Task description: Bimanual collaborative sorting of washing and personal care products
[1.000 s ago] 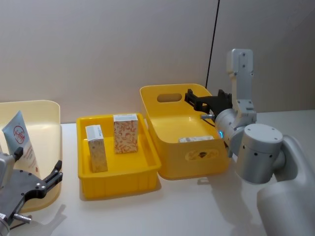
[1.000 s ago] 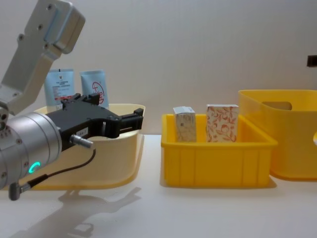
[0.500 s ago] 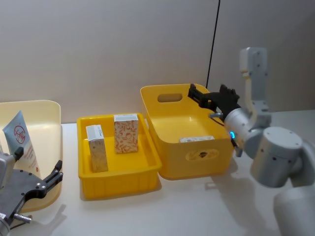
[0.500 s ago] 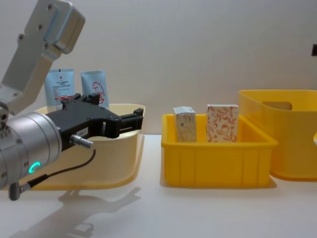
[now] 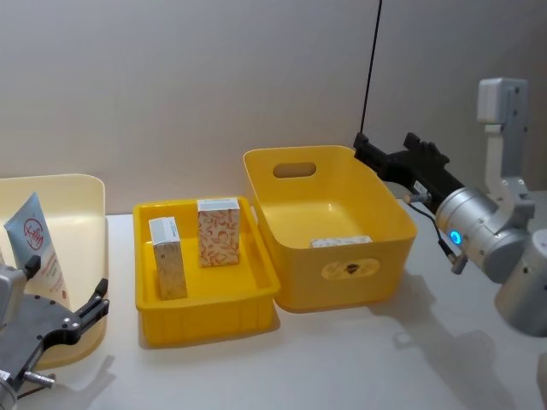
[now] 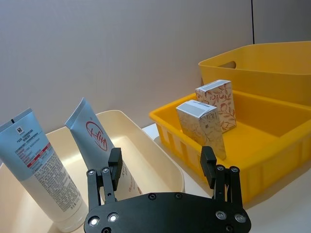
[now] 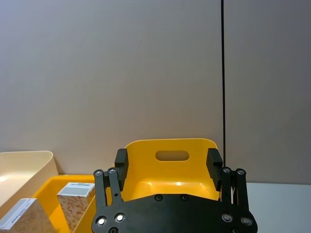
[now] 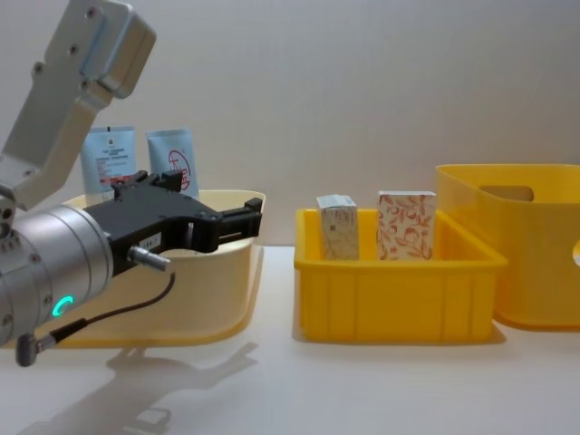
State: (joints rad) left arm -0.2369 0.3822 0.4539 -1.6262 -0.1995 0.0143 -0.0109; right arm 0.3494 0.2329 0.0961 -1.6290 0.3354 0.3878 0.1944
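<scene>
Two light blue and white tubes (image 6: 39, 165) (image 6: 97, 141) stand upright in the cream tub (image 6: 146, 160) at the left. Two patterned white cartons (image 5: 168, 258) (image 5: 219, 232) stand in the shallow yellow tray (image 5: 205, 318). A third white carton (image 5: 342, 243) lies flat inside the deep yellow crate (image 5: 295, 273). My left gripper (image 5: 101, 299) hovers open and empty at the tub's near edge, just short of the tubes. My right gripper (image 5: 385, 142) is raised beyond the crate's far right corner, open, with nothing between its fingers (image 7: 120, 159).
Tub, tray and crate stand in a row from left to right on the white table, close to a plain wall. A black cable (image 5: 370, 68) hangs down the wall behind the crate. Bare tabletop (image 5: 342, 359) lies in front of the containers.
My right gripper has drawn back from over the crate, moving right and upward with its fingers still open. The left gripper and all the products have stayed put.
</scene>
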